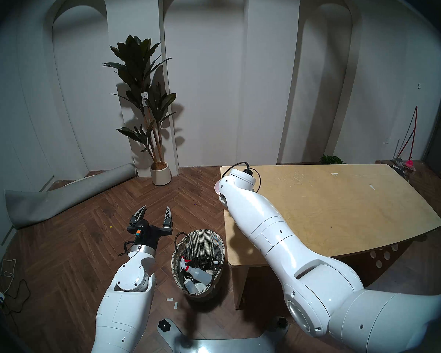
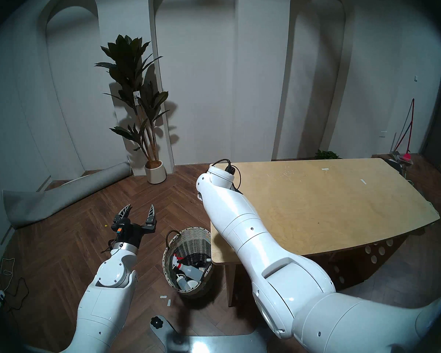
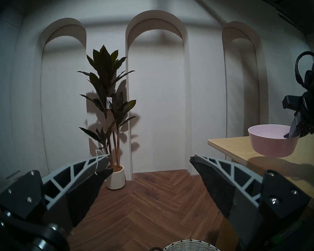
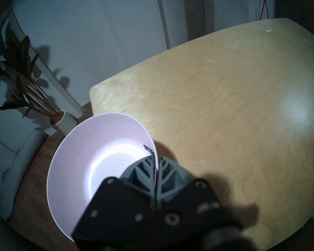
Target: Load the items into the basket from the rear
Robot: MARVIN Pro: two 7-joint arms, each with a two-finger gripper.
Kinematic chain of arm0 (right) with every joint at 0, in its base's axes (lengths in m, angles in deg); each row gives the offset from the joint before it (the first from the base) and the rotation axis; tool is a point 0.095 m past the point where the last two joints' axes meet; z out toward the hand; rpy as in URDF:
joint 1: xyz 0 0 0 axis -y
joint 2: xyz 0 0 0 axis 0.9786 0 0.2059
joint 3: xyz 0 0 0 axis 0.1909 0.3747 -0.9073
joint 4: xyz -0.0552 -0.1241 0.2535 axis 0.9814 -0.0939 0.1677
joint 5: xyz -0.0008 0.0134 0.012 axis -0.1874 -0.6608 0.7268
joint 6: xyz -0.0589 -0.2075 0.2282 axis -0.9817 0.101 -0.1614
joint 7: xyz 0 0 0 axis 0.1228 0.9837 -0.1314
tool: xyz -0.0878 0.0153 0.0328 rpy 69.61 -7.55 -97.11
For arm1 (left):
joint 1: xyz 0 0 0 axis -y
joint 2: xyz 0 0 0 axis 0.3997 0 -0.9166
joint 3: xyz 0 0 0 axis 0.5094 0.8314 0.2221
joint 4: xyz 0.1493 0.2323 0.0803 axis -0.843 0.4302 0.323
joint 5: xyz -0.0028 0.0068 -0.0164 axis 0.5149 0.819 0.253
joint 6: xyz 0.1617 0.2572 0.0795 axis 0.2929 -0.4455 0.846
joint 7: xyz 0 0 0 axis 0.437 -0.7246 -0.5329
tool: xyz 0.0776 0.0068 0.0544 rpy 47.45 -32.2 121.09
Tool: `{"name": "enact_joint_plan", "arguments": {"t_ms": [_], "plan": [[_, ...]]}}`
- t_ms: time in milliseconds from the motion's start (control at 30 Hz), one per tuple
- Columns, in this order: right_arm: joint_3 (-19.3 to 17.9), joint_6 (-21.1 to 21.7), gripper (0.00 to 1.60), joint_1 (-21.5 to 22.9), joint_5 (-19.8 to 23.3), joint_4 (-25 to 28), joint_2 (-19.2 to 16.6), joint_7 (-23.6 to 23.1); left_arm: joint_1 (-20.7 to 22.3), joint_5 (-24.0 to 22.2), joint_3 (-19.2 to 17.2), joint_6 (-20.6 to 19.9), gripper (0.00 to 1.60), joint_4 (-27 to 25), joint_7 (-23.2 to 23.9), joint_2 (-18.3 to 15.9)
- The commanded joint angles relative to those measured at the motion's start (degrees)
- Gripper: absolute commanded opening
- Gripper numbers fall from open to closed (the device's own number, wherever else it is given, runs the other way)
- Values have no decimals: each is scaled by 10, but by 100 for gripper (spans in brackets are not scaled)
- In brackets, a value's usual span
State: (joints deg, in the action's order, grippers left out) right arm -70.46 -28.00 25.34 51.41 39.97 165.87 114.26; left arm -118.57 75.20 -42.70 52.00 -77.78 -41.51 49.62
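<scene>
Both head views look down from above onto the desk [image 1: 341, 204]; each wrist view rides low and close, sharing the pink bowl [image 3: 272, 143].

The left end effector [image 1: 156, 213] hangs over the floor with its 2 fingers spread wide. Just to its right stands the wicker basket [image 1: 198, 262], holding the spray bottle [image 1: 197, 272] and the pump-top bottle [image 1: 190, 285], against the surface [image 1: 329, 207].
</scene>
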Motion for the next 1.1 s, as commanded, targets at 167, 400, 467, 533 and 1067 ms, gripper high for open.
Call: {"name": "enact_joint_plan", "arguments": {"t_ms": [167,400,467,533,1067], "plan": [[70,-7,0,-29,-17,50,28,-31,-14,-1,-34,16,160,-36,-39,4],[95,-60,0,-6,-29,-10,41,-91,-33,-1,-44,21,160,-47,-48,6],[103,-77,0,4,-31,-35,51,-114,-36,-1,-45,22,160,-50,-50,7],[119,-98,0,13,-42,-66,65,-128,-40,-1,-47,23,160,-53,-52,7],[161,-241,0,23,-89,-210,109,-208,-54,-5,-58,25,160,-63,-66,11]]}}
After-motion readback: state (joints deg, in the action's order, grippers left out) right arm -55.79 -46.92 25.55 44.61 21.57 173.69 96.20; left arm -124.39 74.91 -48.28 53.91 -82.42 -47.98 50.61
